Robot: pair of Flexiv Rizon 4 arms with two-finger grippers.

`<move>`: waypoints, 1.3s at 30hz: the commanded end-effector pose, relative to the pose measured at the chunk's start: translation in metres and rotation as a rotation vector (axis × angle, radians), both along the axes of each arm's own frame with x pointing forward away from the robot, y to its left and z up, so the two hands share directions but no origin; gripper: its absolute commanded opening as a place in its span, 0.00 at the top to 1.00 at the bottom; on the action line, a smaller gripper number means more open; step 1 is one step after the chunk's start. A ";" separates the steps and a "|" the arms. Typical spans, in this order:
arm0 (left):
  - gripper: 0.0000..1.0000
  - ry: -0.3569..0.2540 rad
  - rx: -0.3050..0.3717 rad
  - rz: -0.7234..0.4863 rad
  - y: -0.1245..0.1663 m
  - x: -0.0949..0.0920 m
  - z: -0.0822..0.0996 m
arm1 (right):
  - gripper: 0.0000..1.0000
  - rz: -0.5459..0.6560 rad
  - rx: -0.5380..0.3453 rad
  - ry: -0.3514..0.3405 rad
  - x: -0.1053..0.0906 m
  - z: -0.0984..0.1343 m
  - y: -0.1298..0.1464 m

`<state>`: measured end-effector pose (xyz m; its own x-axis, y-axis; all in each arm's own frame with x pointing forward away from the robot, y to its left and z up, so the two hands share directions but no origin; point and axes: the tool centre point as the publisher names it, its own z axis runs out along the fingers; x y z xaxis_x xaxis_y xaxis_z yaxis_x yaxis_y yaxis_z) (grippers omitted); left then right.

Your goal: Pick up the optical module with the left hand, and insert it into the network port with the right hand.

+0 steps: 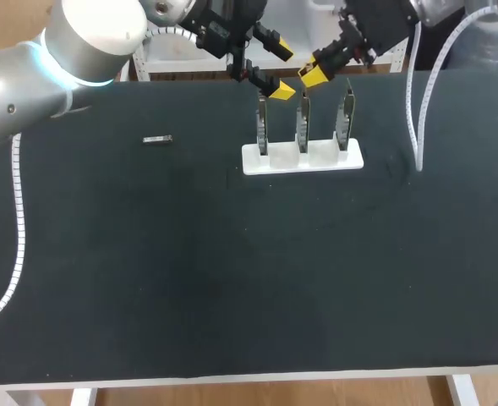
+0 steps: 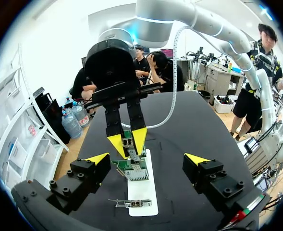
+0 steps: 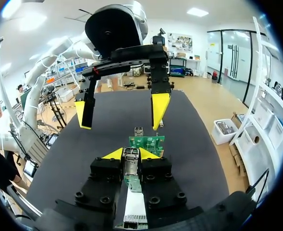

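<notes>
**Module in the right jaws, poised at the port: insertion is the step in hand**

Your tabletop (image 1: 232, 279) has all the work gathered at the middle of its far edge. Your left arm (image 1: 79, 42) comes in from the far-left corner. Its jaws are spread wide and hold nothing, and they hang high above the left part of the base. Your right arm (image 1: 375, 21) comes in from the far-right corner. Its jaws pinch the module (image 3: 130, 161) from both sides.

The white base (image 1: 350, 159) carries three upright boards. The right jaws stand over the middle board (image 1: 303, 123), close to the left jaws. The port (image 2: 133, 155) sits at that board's top edge, and the module's lower end is right at it. You cannot tell from here whether it has entered.

A spare piece (image 1: 157, 139), small and metallic, lies alone toward the far-left of the tabletop, well apart from the base.

With the module in the right jaws, the pickup looks done and only the insertion remains. Next, square the module to the port opening and press straight down along the board. The boards are thin and stand on edge, so a skewed push could bend or tip one. Mind the left jaws so close beside you.
</notes>
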<state>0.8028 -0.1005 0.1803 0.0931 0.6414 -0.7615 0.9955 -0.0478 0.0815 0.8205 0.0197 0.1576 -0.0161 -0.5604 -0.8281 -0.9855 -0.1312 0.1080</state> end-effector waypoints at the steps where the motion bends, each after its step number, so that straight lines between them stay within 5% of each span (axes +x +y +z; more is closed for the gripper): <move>1: 0.00 0.000 0.004 0.002 -0.001 -0.001 0.000 | 1.00 0.078 -0.001 0.050 0.011 0.000 0.003; 39: 0.00 0.000 0.004 0.002 -0.001 -0.001 0.000 | 1.00 0.067 -0.011 0.066 0.013 -0.005 0.000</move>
